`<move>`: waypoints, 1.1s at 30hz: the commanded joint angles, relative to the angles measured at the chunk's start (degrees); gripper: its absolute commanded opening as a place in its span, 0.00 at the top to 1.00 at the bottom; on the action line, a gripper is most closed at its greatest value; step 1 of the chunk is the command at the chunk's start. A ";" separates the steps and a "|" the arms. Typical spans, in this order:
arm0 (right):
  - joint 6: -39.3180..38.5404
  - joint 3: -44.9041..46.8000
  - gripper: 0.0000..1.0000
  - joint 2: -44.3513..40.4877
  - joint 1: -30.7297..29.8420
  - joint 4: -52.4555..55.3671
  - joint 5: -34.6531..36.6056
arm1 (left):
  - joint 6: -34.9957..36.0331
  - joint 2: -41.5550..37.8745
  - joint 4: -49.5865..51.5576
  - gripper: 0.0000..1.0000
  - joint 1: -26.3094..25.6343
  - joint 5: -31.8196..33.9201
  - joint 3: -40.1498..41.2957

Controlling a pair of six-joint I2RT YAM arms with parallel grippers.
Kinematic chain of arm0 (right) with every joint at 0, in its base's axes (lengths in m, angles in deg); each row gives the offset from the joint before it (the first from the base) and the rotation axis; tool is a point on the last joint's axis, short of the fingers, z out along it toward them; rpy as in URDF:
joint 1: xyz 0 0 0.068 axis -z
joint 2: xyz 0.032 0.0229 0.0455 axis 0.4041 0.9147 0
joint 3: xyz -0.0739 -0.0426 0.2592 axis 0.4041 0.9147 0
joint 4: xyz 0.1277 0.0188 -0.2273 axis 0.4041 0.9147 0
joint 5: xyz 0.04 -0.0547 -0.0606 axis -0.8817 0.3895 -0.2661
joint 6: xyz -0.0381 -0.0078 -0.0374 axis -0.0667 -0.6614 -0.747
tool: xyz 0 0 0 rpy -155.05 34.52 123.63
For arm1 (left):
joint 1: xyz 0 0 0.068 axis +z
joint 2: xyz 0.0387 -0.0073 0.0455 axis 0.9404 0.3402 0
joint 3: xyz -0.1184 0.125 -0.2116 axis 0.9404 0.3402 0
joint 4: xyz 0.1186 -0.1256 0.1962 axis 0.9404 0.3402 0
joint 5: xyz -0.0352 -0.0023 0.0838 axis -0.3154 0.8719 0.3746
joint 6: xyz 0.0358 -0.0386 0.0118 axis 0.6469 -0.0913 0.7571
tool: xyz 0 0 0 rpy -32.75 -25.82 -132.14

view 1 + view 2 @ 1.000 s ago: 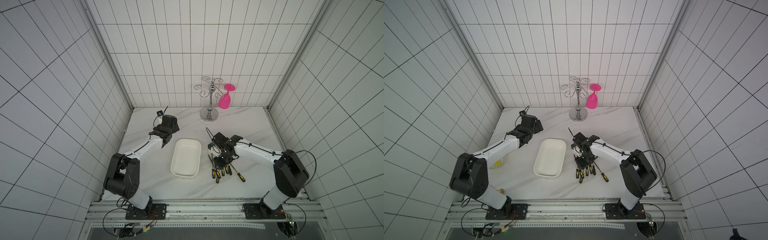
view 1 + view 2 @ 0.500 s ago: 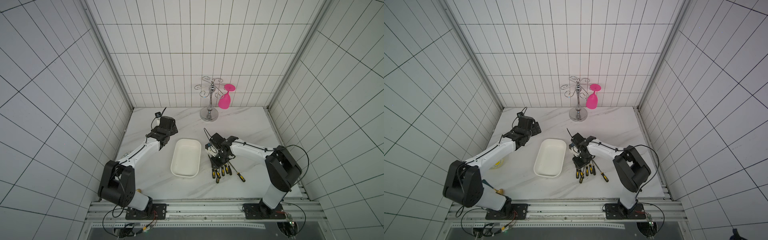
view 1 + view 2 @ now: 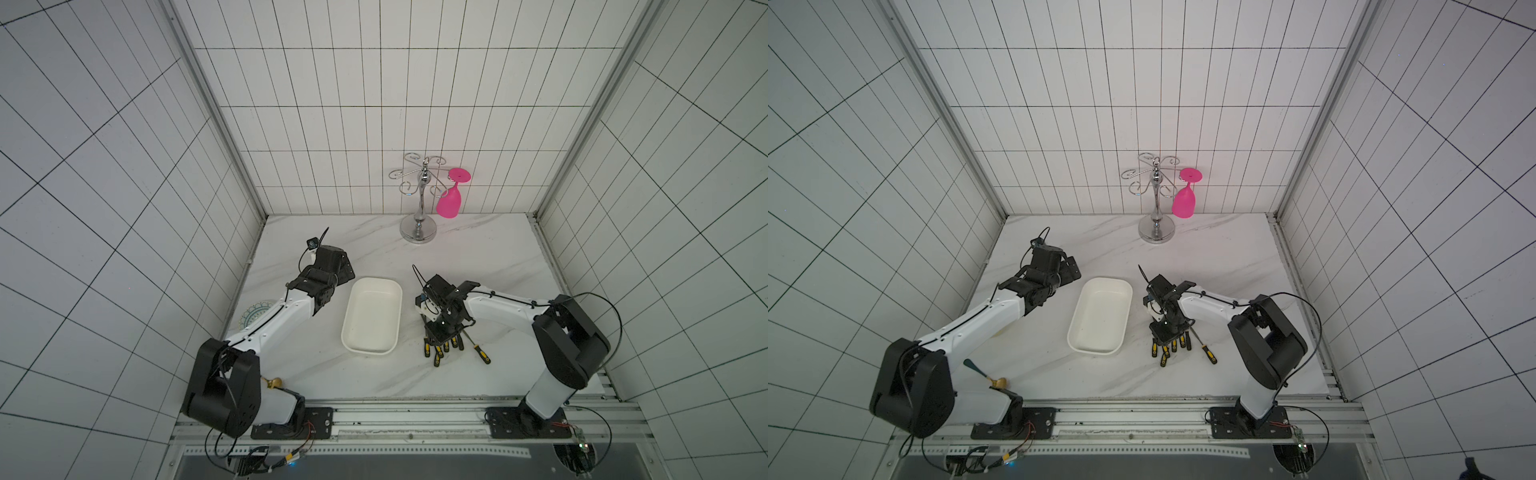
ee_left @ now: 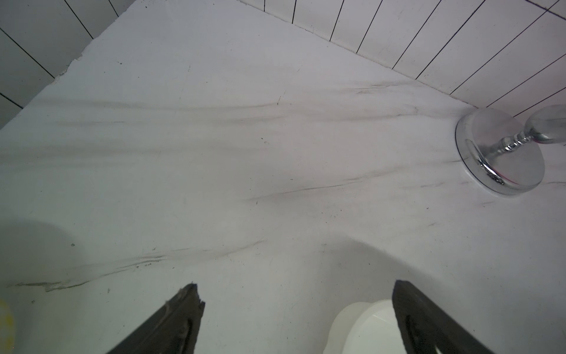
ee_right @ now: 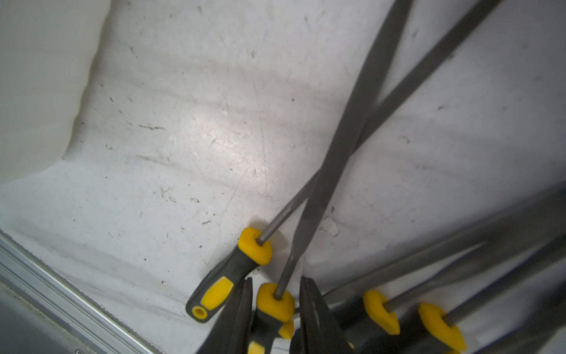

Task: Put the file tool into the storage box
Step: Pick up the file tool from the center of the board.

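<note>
The storage box point(image 3: 371, 322) point(image 3: 1100, 320) lies on the marble table point(image 3: 490, 257) between the two arms in both top views, its long side running front to back, and its white floor shows bare from wall to wall. The file tool point(image 5: 275, 302) is not in it. It lies on the table just beside the box on the right arm's side, in a fan of other files point(image 3: 442, 353) with the same black-and-yellow handles; their grey blades cross one another in the right wrist view. The right gripper point(image 5: 275, 278) stands low over those handles with its jaws set narrow, one finger on each side of the file tool's yellow collar. Whether the pads press the handle I cannot tell. A stray file point(image 3: 481, 354) lies a little apart from the fan, on the side away from the box. The left gripper point(image 4: 295, 283) hangs over bare table near the box's far left corner, with its jaws wide and nothing between them. A round teal-patterned dish point(image 3: 252, 319) sits by the left wall, mostly hidden under the left arm, so its contents cannot be made out. At the back, a chrome rack point(image 3: 419, 232) holds a pink glass point(image 3: 449, 203) upside down by its foot.
</note>
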 commanded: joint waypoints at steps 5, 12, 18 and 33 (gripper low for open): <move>1.50 1.26 0.86 0.73 -0.72 -0.90 1.90 | -0.14 -1.94 -1.97 0.01 -0.35 -0.56 1.71; 2.86 -2.00 1.00 -1.19 -0.63 -0.58 5.66 | 1.68 0.29 -3.33 0.01 -1.53 -5.96 0.36; 6.56 -7.56 1.00 -5.12 -0.54 -1.62 8.70 | 6.49 0.32 -7.22 0.01 -3.99 -18.30 -1.24; 7.10 -21.94 1.00 0.14 -0.63 -7.17 -3.24 | 0.97 1.29 -21.61 0.01 -6.24 -40.43 3.07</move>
